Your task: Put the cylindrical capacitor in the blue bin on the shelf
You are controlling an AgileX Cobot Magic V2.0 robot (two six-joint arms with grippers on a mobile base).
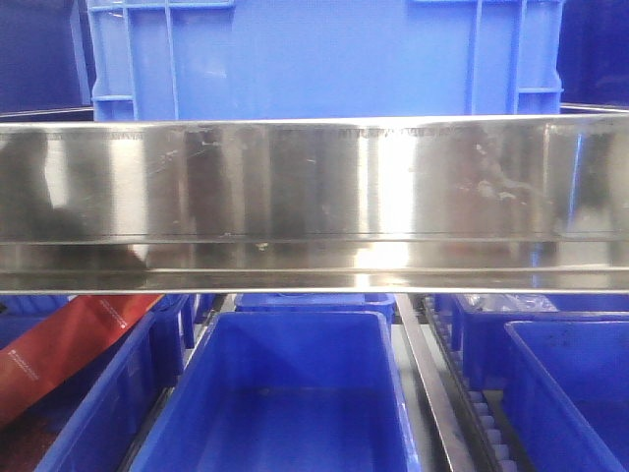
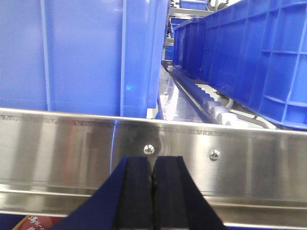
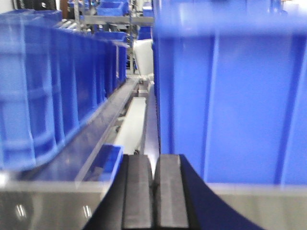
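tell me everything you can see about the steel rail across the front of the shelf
The front rail is a broad band of polished stainless steel running level across the whole front view, mirror-bright with smudges and faint scratches. A narrower lip runs below it. A blue bin stands behind it on the shelf. The left wrist view shows two round screw heads.

right gripper (image 3: pixel 154 191): pads pressed together, nothing between them
blue bin (image 3: pixel 230 96): big, close, right ahead
shelf rail (image 3: pixel 249 206): blurry steel below
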